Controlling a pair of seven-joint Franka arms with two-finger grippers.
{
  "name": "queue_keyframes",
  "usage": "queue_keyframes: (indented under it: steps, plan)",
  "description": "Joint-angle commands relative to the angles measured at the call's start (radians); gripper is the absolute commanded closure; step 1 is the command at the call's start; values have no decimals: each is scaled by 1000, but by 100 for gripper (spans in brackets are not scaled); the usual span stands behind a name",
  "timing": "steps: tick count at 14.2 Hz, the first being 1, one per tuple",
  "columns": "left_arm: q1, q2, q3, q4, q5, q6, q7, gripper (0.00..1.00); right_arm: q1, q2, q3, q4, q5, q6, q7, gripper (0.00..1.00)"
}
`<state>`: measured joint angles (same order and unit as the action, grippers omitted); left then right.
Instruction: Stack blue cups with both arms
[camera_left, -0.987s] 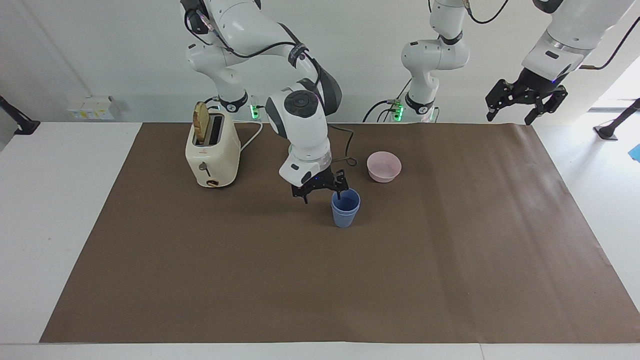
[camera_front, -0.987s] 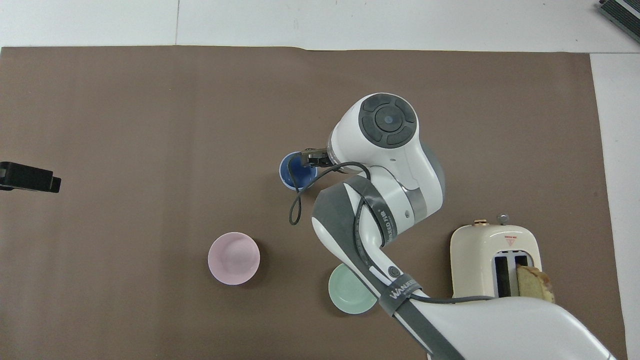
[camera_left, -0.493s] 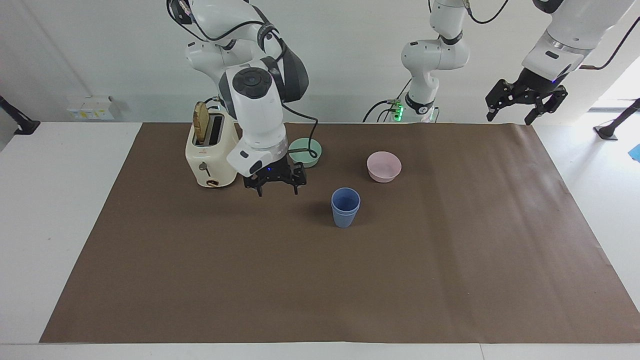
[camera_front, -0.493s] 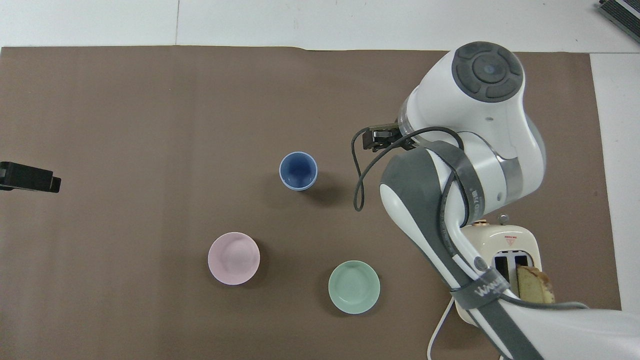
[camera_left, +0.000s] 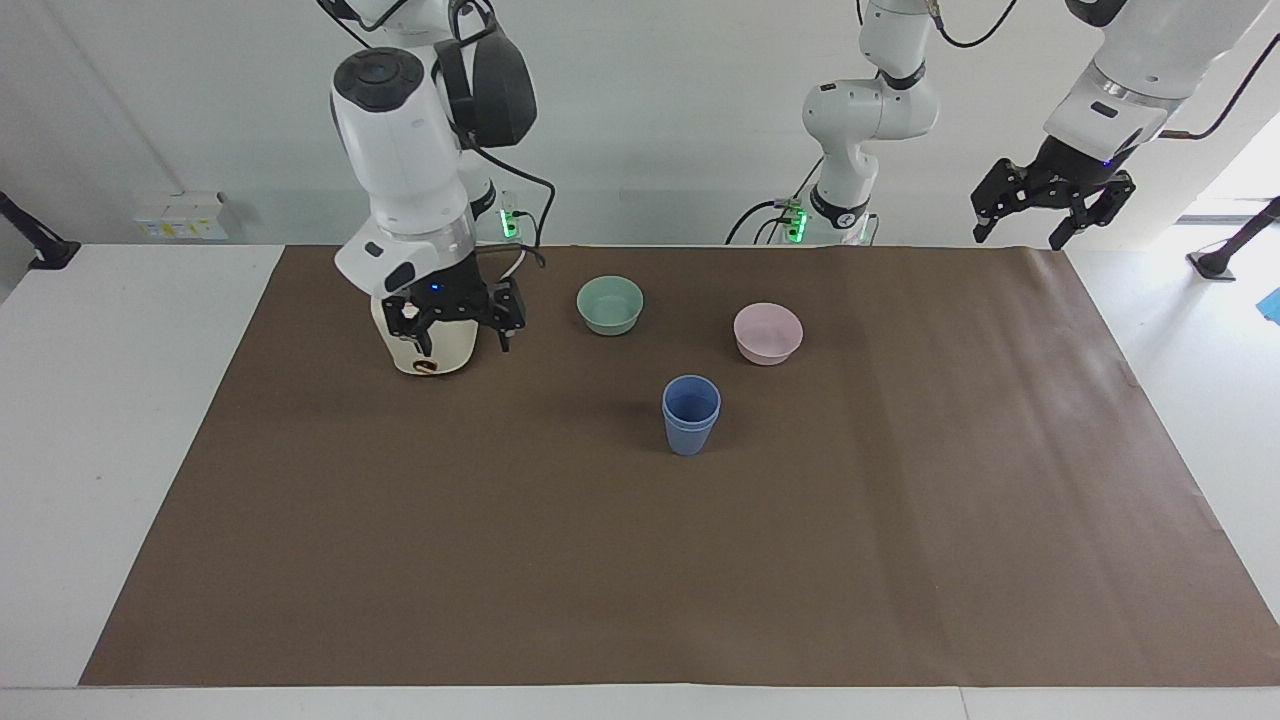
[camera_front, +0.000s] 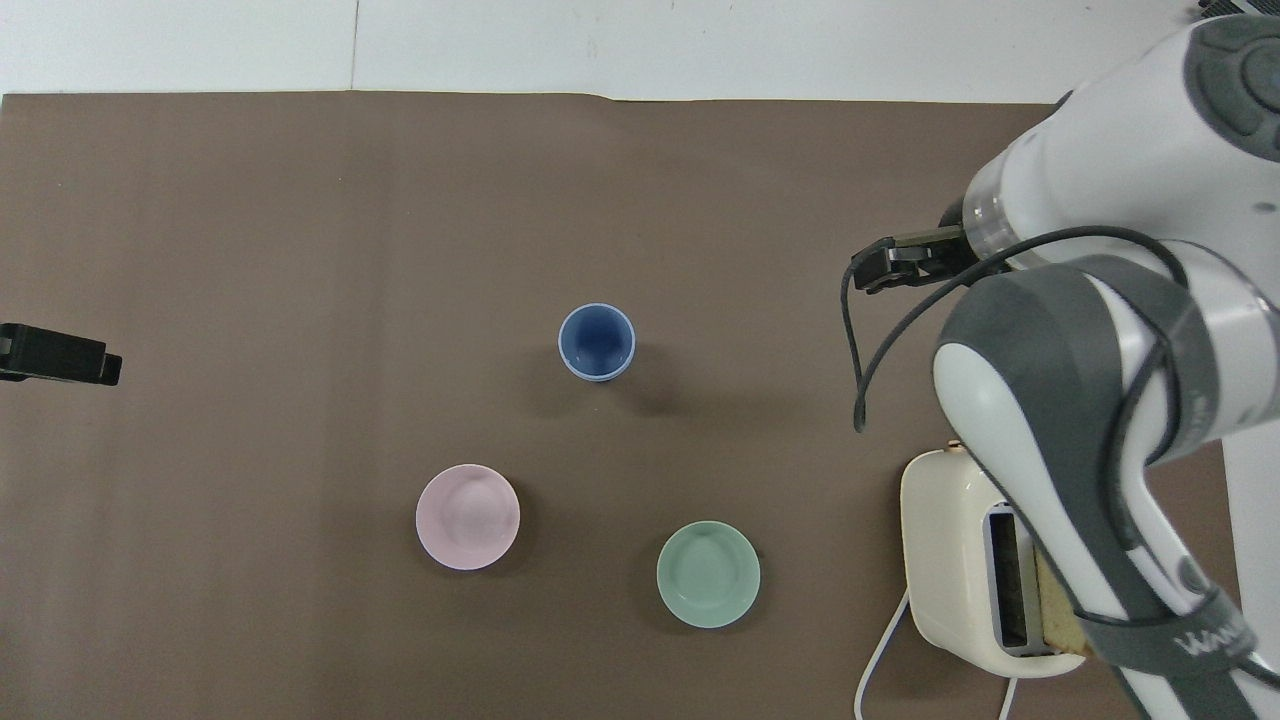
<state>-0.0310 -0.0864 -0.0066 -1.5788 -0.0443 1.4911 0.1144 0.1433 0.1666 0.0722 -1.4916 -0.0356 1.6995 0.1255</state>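
Two blue cups (camera_left: 691, 413) sit nested mid-tabletop, apparently stacked. Right tool (camera_left: 456, 314), released and empty beyond the toaster (camera_left: 425, 345), should clear it; left tool (camera_left: 1050, 205) waits, released.

I see the blue cups (camera_left: 691, 413) (camera_front: 597, 342) already nested, one inside the other: double rim visible, matte blue-grey, tapered, no handle. The stack stands upright, mouth up, on the brown mat, mid-table. It's farther from the robots than the pink bowl (camera_left: 768, 332) (camera_front: 468, 516) and mint-green bowl (camera_left: 610, 304) (camera_front: 708, 574). Nothing touching it.
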Motion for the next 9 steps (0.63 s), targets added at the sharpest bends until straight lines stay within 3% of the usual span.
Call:
queue_keyframes:
  steps: [1, 9]
  plan:
    - [10, -16, -4, -17, -9, 8, -6, 0, -62, -50, 14, -18, -15, -52, -111, 0]
    - [10, -16, -4, -17, -9, 8, -6, 0, -149, -113, 14, -21, 23, -145, -147, 0]
